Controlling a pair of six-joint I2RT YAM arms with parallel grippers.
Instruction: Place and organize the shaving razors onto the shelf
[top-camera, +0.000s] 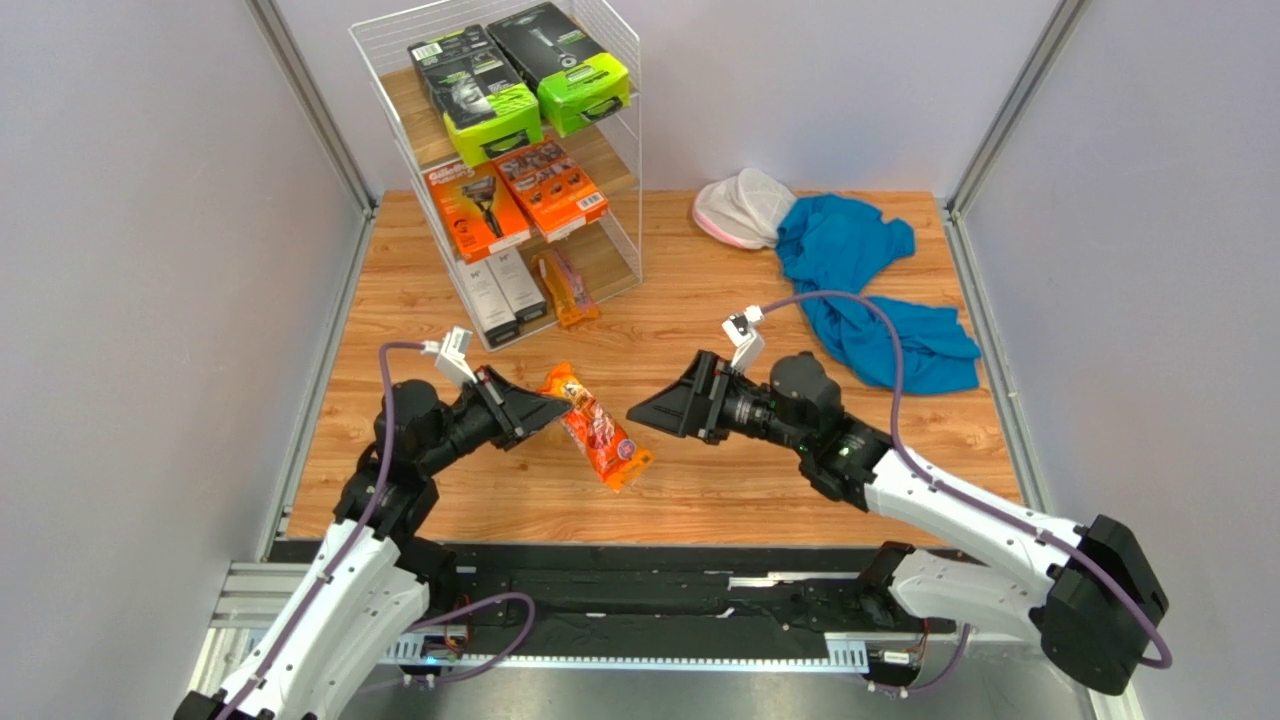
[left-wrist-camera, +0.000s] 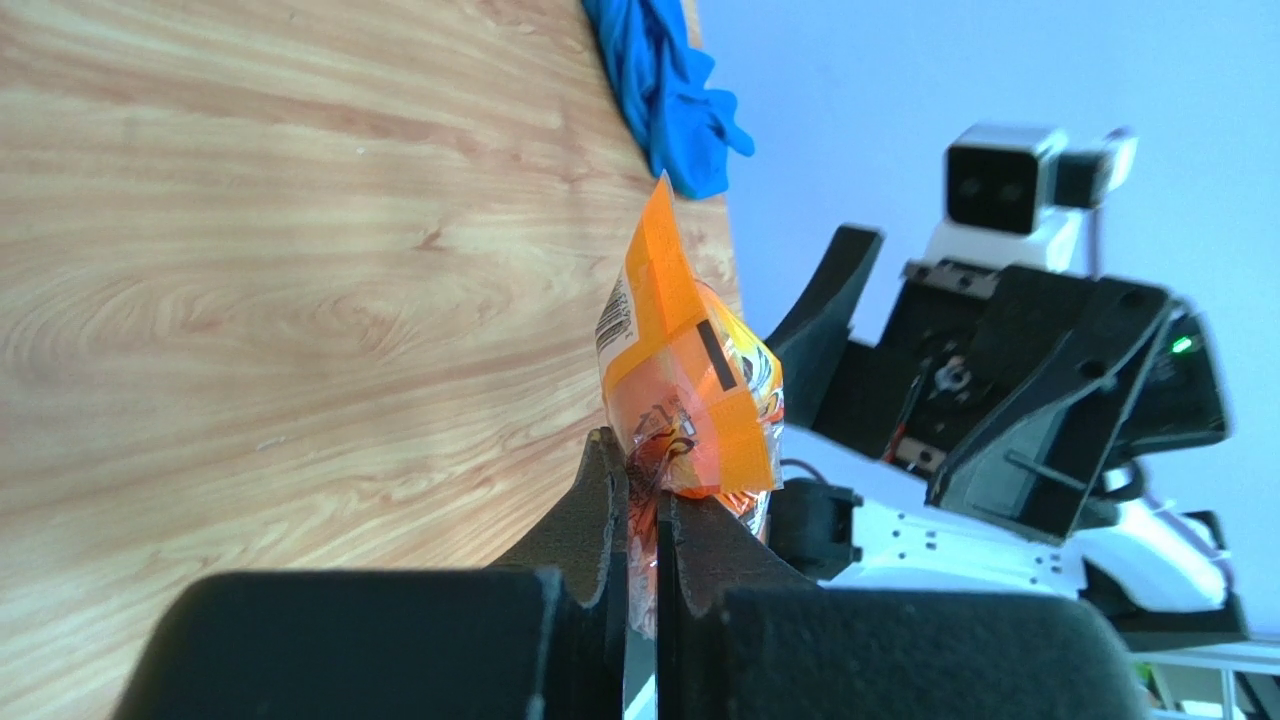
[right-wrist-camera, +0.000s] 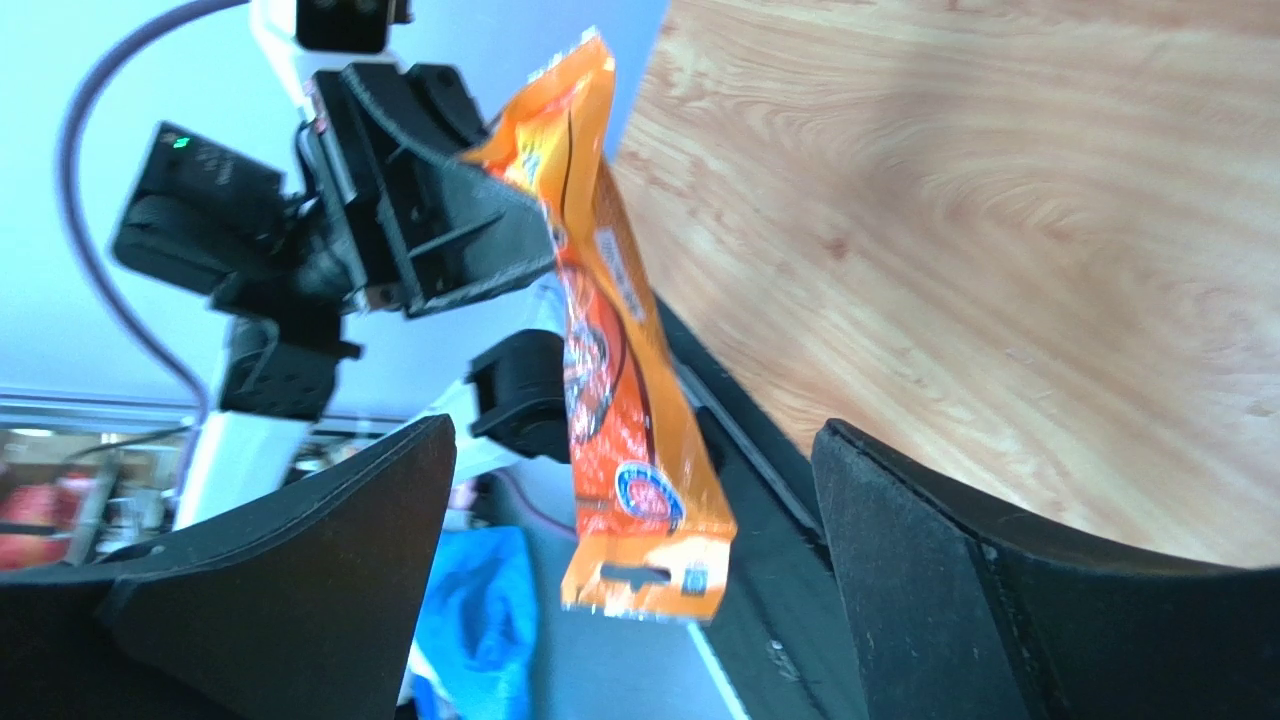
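A narrow orange blister pack of shaving razors (top-camera: 598, 428) (left-wrist-camera: 684, 375) hangs above the table between both arms. My left gripper (top-camera: 529, 408) (left-wrist-camera: 639, 503) is shut on its upper end. My right gripper (top-camera: 649, 408) (right-wrist-camera: 631, 435) stands wide open around the pack's lower end (right-wrist-camera: 624, 390), touching nothing. The shelf (top-camera: 403, 93) at the back left carries two black-and-lime packs (top-camera: 484, 98) on top and two orange boxes (top-camera: 476, 210) in the middle. Another orange blister pack (top-camera: 568, 290) stands on its bottom tier.
Two slim grey-white boxes (top-camera: 504, 288) stand on the shelf's bottom tier. A blue cloth (top-camera: 864, 285) and a white-pink cap-like item (top-camera: 744, 207) lie at the back right. Grey walls close in both sides of the wooden table (top-camera: 721, 300).
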